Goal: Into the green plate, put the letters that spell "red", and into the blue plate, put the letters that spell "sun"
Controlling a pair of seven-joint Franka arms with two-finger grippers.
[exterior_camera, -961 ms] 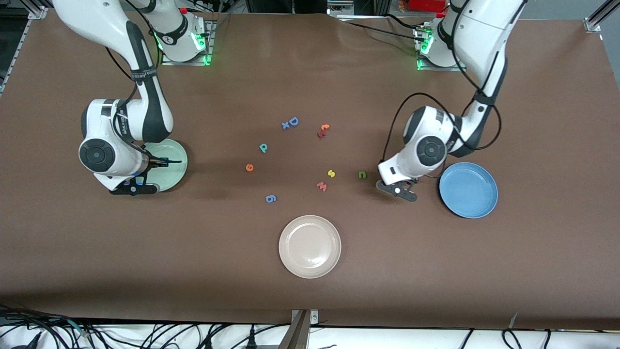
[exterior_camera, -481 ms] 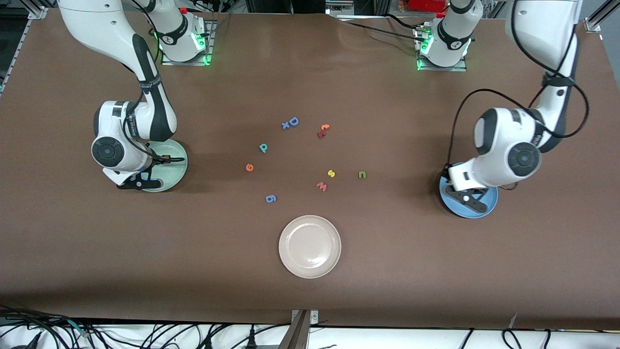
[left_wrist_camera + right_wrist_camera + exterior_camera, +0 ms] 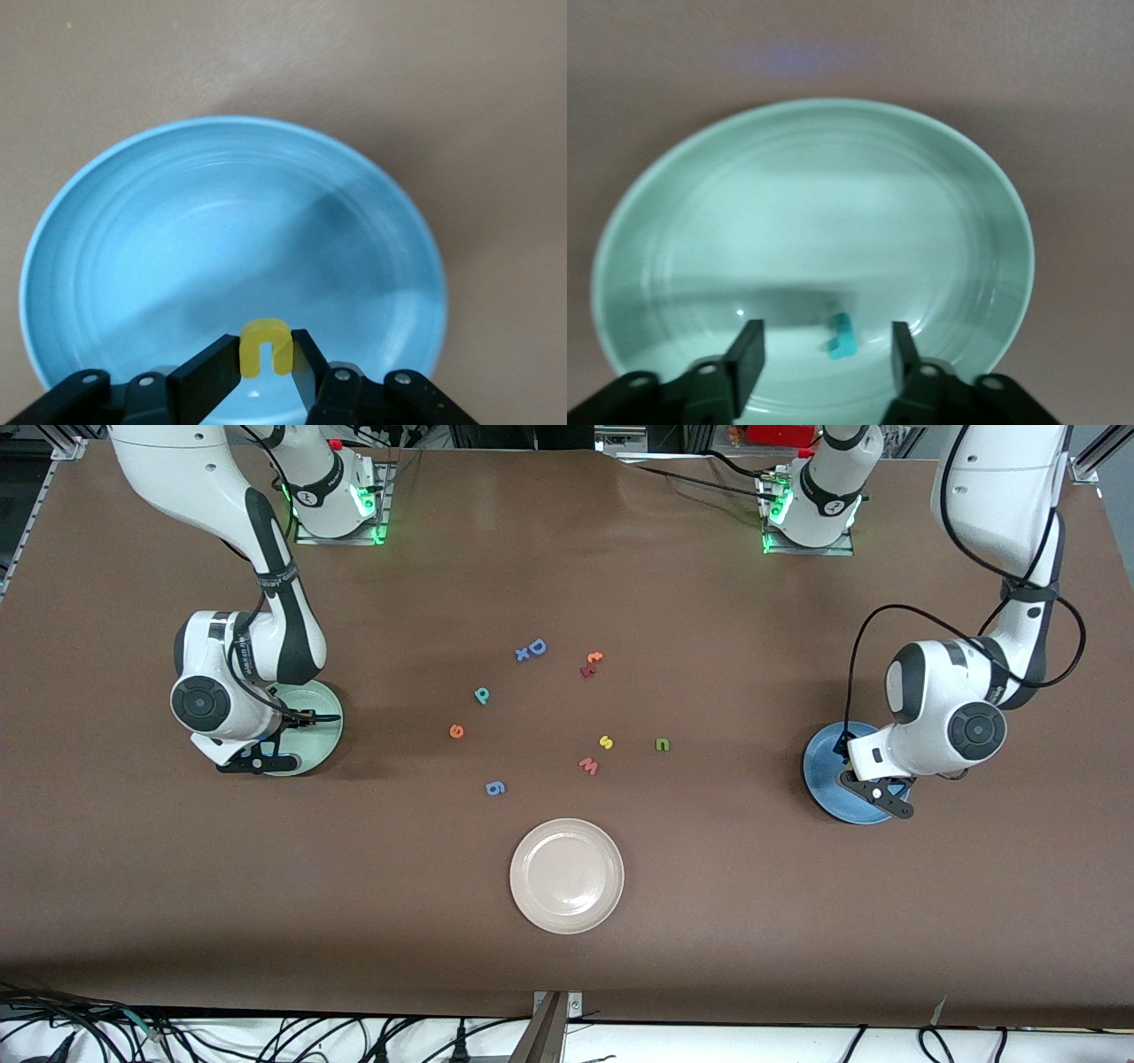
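On the table (image 3: pixel 797 921), three plates, ten letters.

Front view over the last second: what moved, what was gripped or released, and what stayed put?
The left gripper, shut on the yellow u, swung from beside the n to over the blue plate. The right gripper shifted slightly over the green plate and opened, dropping the teal r into it. The loose letters and the white plate stayed put.
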